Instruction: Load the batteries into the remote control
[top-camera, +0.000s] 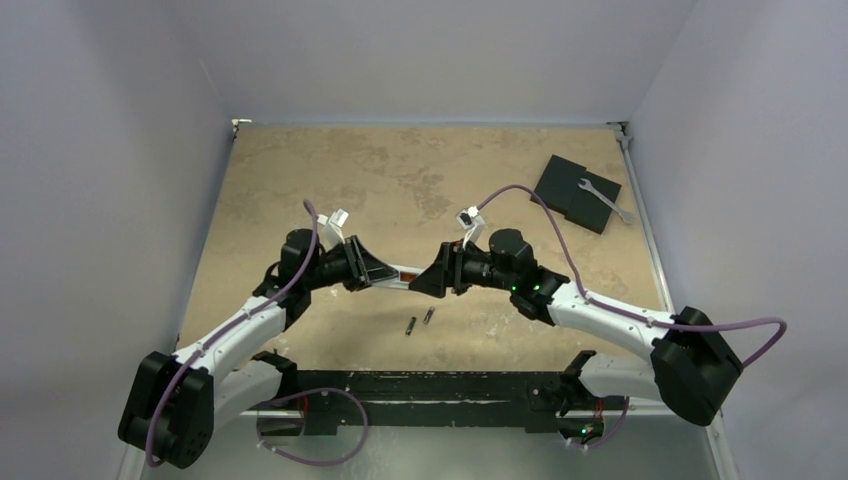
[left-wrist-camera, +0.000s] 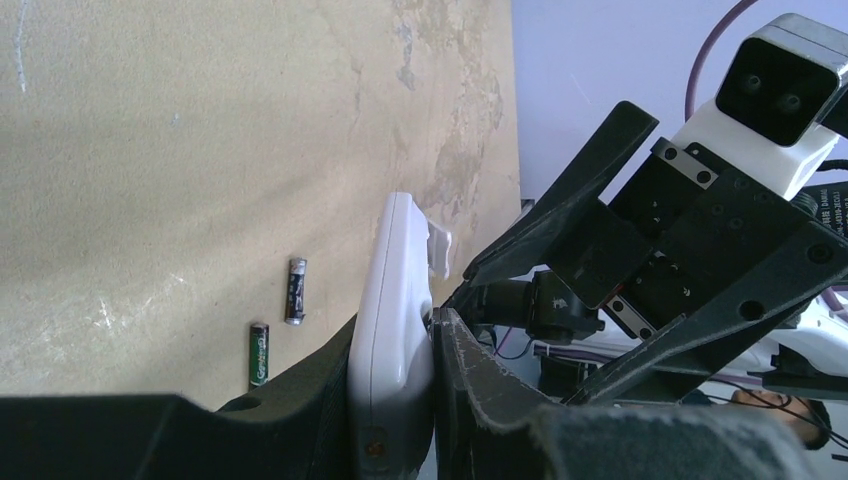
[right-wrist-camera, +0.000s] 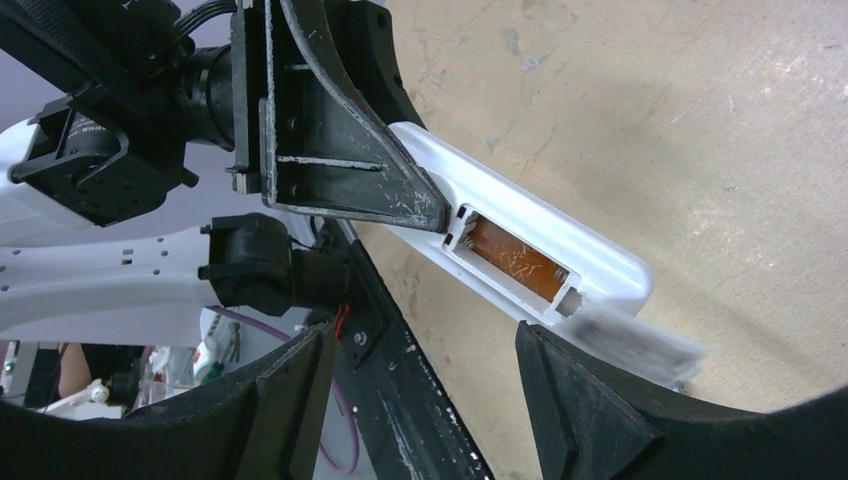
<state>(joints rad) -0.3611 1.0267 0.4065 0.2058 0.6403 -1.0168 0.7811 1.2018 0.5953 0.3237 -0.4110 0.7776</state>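
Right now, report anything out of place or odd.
The remote, clamped in the left hand, has its battery bay open and empty. Both batteries lie loose on the table. A blurred pale piece by the bay may be its cover.

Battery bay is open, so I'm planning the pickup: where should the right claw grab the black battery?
Probably across its middle, from straight above: the black battery lies flat on the table, apart from the green battery, both long sides exposed.

Two batteries (left-wrist-camera: 295, 290), one remote control (left-wrist-camera: 395, 320), one wrench (top-camera: 605, 200), two black pads (top-camera: 563, 182).
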